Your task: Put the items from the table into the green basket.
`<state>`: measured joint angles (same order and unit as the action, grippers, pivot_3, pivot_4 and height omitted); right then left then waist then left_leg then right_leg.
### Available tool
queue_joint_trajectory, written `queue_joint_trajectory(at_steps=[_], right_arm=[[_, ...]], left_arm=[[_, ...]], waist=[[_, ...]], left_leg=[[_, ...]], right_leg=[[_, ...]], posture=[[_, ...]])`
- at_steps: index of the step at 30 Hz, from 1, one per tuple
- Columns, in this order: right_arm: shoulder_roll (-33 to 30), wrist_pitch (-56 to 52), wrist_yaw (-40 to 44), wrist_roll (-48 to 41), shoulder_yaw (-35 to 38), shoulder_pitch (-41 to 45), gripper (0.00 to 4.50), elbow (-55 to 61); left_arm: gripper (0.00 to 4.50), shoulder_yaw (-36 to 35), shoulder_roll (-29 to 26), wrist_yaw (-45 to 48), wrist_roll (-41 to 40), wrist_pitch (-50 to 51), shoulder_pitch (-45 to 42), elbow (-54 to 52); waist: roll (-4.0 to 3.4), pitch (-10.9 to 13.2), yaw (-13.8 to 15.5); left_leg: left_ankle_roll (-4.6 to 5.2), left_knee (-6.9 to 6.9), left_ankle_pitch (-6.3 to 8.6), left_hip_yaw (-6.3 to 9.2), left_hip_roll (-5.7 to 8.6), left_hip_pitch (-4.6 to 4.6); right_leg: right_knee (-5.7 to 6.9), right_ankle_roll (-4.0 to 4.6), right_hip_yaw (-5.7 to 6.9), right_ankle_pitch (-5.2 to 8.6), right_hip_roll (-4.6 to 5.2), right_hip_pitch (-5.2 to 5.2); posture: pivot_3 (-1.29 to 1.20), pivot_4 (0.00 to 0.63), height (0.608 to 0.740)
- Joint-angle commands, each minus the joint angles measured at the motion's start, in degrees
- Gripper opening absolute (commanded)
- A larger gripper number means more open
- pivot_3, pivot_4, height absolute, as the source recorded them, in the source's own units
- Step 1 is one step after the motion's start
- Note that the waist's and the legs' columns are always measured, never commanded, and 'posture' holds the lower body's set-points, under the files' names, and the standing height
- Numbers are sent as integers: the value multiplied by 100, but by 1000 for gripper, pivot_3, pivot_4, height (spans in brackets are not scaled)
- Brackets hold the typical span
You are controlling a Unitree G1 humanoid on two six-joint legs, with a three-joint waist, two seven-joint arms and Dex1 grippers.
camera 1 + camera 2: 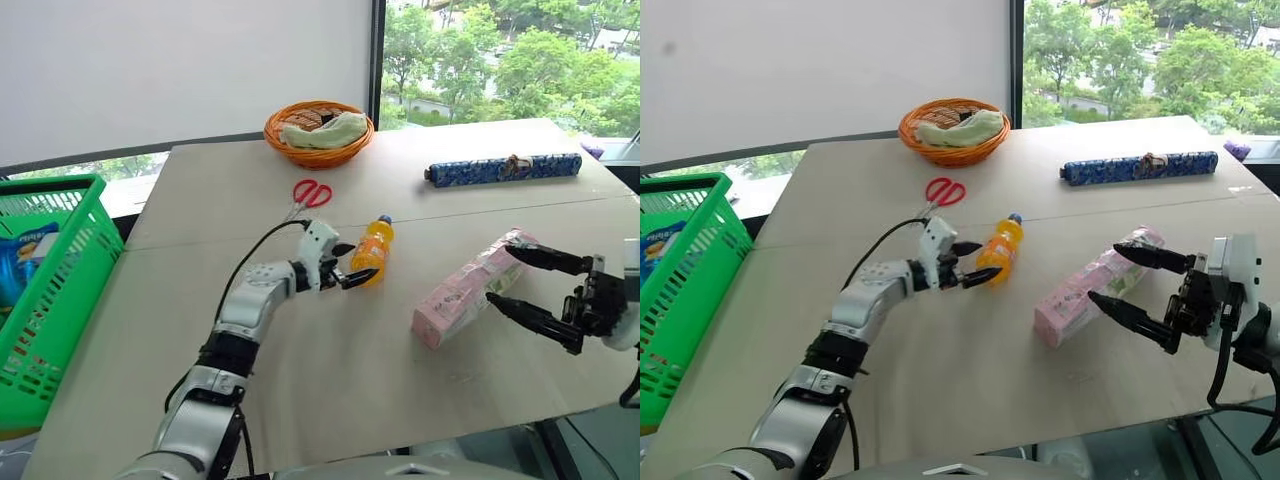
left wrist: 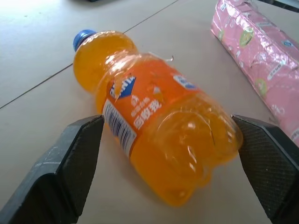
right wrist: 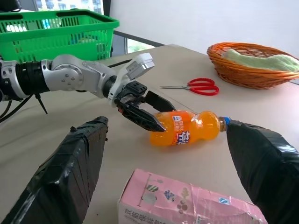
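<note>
Five items lie on the table in the head views, among them: orange-drink bottle between my left claw's spread fingers, pink pack beside my right claw, also wide; green basket at far left. Left wrist view: bottle on its side, pads flank it, contact unclear. Right wrist view: fingers wide apart above the pack's end.

Between the black fingers of the left gripper lies the orange-drink bottle: clear plastic over bright orange liquid, a blue cap, an orange label with a white barcode panel and a blue-and-white logo. Before the black right gripper is the pink pack, printed with small green and white motifs. The table is pale beige-grey. The green basket is bright green. Beyond the bottle lie red-handled scissors, an orange wicker basket and a blue patterned roll.
</note>
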<state>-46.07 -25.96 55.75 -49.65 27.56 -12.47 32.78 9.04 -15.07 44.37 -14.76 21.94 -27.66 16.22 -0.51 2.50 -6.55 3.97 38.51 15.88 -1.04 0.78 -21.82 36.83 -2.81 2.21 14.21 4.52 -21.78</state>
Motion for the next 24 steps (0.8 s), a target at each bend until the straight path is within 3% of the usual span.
queue_joint_trajectory(at_steps=[1,7,13,24], right_arm=[[86,143,-68,60,68,-28,4339,200],[244,179,-223,124,146,-169,4339,336],[279,163,-326,129,140,-218,4339,351],[186,12,-420,169,77,-210,4339,294]], left_arm=[[4486,-17,210,-363,-15,312,-22,-562],[4486,50,450,-1298,315,916,230,-1021],[4486,-28,674,-2488,943,662,366,-1099],[4486,185,779,-2687,1190,993,364,-1043]], waist=[[0,0,-21],[-1,-2,-104],[-5,-22,-261],[-4,-24,-367]], left_leg=[[0,0,0,0,0,0],[0,0,1,-1,-1,1],[-1,3,0,-4,-2,8],[0,3,1,-5,-1,5]], right_leg=[[0,0,0,0,7,0],[0,0,-3,-1,23,0],[2,-7,-8,-6,22,3],[2,-8,-9,-6,21,0]], posture=[[-365,0,738],[-390,0,738],[-384,0,738],[-378,0,738]])
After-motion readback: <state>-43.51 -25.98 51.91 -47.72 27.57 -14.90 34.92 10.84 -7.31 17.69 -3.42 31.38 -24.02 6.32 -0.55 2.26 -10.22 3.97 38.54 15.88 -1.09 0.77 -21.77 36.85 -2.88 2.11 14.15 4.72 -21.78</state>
